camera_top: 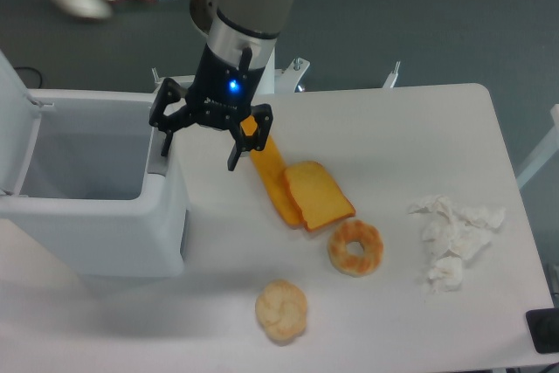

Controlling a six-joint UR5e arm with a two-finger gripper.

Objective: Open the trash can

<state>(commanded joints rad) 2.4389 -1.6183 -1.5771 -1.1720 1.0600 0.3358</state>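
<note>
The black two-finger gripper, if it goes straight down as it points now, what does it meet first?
Probably the grey tab on the rim of the open white plastic trash can; gripper depth is unclear.

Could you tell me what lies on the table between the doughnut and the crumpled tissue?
Nothing: in the fixed camera view, only bare white tabletop separates the doughnut from the crumpled tissue.

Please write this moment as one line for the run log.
trash can: lid up, open | tool: open, empty, by grey tab | task: done
</note>
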